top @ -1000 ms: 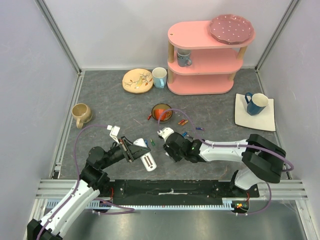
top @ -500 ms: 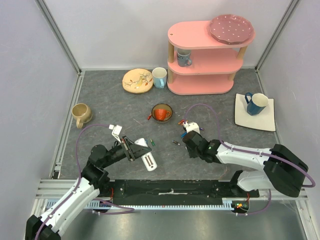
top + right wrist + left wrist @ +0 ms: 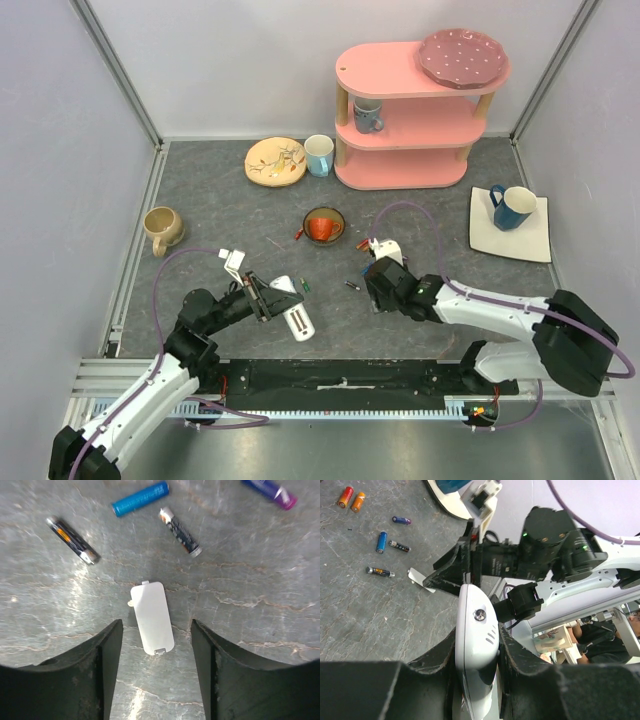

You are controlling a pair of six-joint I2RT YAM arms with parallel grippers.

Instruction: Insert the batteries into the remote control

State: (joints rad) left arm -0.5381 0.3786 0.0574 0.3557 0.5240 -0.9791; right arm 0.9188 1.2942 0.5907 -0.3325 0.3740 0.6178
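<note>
Top external view puts the left gripper (image 3: 272, 302) clamped on the remote control (image 3: 298, 323), likely steadying it for loading. The right gripper (image 3: 156, 630) hovers with jaws apart over the loose white battery cover (image 3: 152, 617), near scattered batteries (image 3: 140, 498). Battery labels are too blurred to read.

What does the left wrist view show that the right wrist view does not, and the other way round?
Only left wrist: the remote clamped in the left hand, plus a red battery and an orange battery. Only right wrist: the white cover seen whole, flat between the fingers of the open right hand. Both: the cover, a blue battery and two dark batteries.
</note>
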